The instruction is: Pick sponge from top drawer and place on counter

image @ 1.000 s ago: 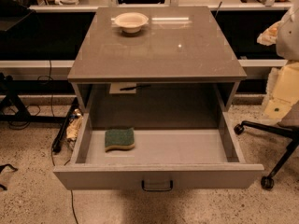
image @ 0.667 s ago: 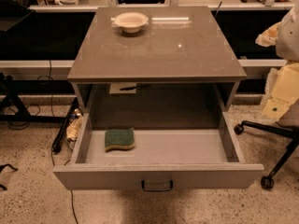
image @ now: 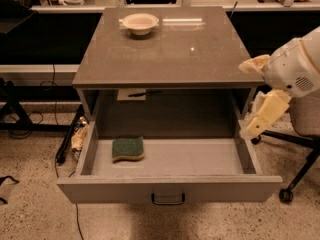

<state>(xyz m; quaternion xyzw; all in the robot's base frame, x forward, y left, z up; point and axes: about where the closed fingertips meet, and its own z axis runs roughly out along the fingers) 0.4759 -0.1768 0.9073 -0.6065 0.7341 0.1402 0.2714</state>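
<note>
Sponge point(image: 128, 149): lies flat on the floor of the top drawer point(image: 110, 190), green scouring side up, with the yellow foam edge showing along its near side. It sits at about 7 o'clock from frame centre, in the left part of the drawer near the left wall but not touching it. Nothing is on it or holding it.

The top drawer is pulled fully out, with its front panel toward the camera and a dark loop handle point(image: 168, 199) at the panel's centre.

The surface point(image: 170, 54) above is glossy grey-brown with light glints. It carries only a cream bowl point(image: 140, 23), upright at roughly 12 o'clock near the far edge.

A pale label with a dark pen-like mark point(image: 131, 94) shows under the surface's front lip, at the back of the cabinet opening.

The hand point(image: 260, 115) is at 3 o'clock, a cream-coloured part hanging off the white arm outside the drawer's right wall. It is above the right rim, well apart from the sponge. The hand is open, and it appears to carry nothing.

A chair base with a castor point(image: 287, 195) is at 4 o'clock. Cables point(image: 65, 144) run on the speckled floor at 8 o'clock.
</note>
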